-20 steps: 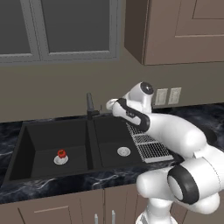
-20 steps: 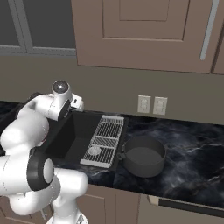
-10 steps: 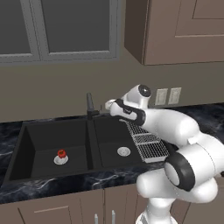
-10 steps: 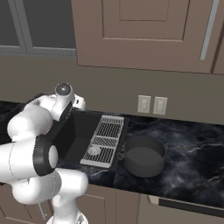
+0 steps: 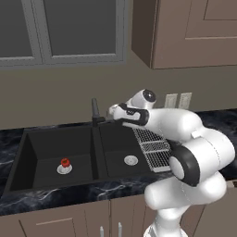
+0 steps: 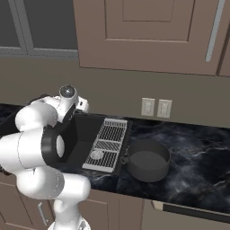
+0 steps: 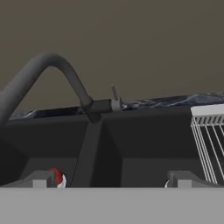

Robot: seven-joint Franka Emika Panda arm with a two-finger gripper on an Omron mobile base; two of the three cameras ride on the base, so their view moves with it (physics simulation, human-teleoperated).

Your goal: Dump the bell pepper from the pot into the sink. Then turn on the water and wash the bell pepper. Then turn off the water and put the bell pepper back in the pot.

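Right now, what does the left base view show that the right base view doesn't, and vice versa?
Left base view alone: the bell pepper sitting on the left basin's drain and the dark faucet at the divider.

Right base view alone: the pot standing upright on the counter, just right of the rack.

Both: the sink, the silver wire rack over its right edge, the wall outlets, and the arm reaching toward the faucet.

2 rear flanks, both over sink (image 5: 28,139)
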